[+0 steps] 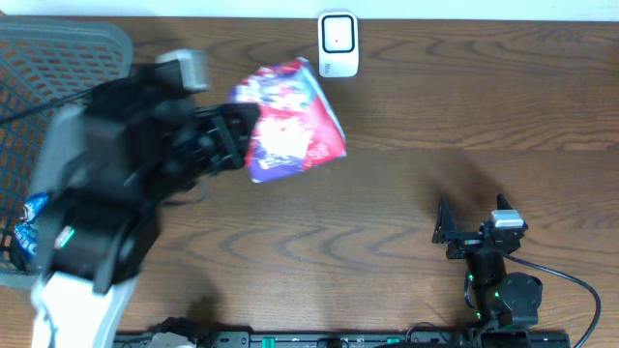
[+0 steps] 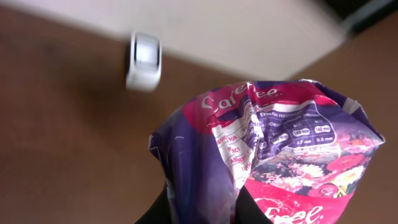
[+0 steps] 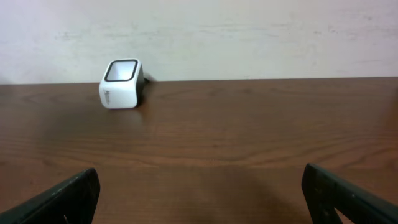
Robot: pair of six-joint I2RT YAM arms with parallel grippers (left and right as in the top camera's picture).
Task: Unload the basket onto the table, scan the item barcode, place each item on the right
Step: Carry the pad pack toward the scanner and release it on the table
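While the left fingers (image 1: 230, 135) are clenched on one end of the pink-and-purple packet (image 1: 290, 121), the packet sticks out from them toward the middle of the bench (image 1: 435, 116). Packet sits near the white scanner (image 1: 338, 43), lower and to the left of it in the overhead view, not touching it. Scanner stands at the far edge of the bench by the pale wall (image 3: 249, 31), dark-rimmed window facing up. Left wrist view: crumpled packet fills the lower right, white "Carefree" lettering and small print face the camera, scanner blurred beyond it. Can't make out a barcode on any visible side. The packet is fully clear of the bench surface. Right fingers (image 3: 62, 199) are spread wide, gripping nothing, low at the near right of the bench, well apart from packet and scanner. Grey mesh basket (image 1: 58, 58) at far left, a blue-wrapped item (image 1: 29, 217) inside, partly hidden by the left arm.
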